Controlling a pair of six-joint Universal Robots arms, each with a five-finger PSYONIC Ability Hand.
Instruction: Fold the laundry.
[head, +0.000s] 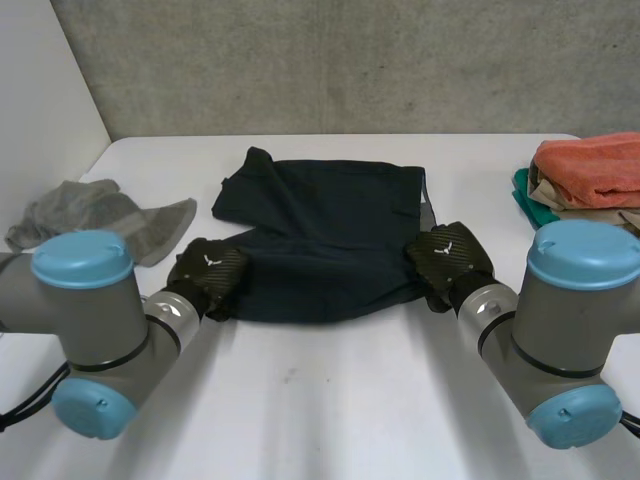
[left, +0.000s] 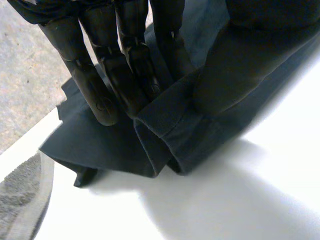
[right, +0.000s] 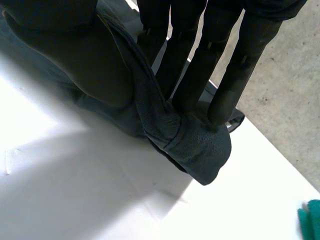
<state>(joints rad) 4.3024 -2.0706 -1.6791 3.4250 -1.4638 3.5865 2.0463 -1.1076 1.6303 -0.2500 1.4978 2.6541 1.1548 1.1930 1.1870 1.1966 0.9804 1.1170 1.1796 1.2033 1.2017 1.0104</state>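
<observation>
Dark garment (head: 330, 240) lies mid-table (head: 330, 400). Left hand (head: 208, 273) pinches its near left corner between thumb and fingers (left: 135, 75); right hand (head: 447, 260) likewise pinches the near right corner. Left hand's white mark: a small three-armed logo.

On the counter (head: 330, 400) lie one dark garment (head: 330, 240), one grey cloth (head: 90, 215), one orange towel (head: 590, 165), one green cloth (head: 530, 212) and one beige item (head: 549, 192).
</observation>
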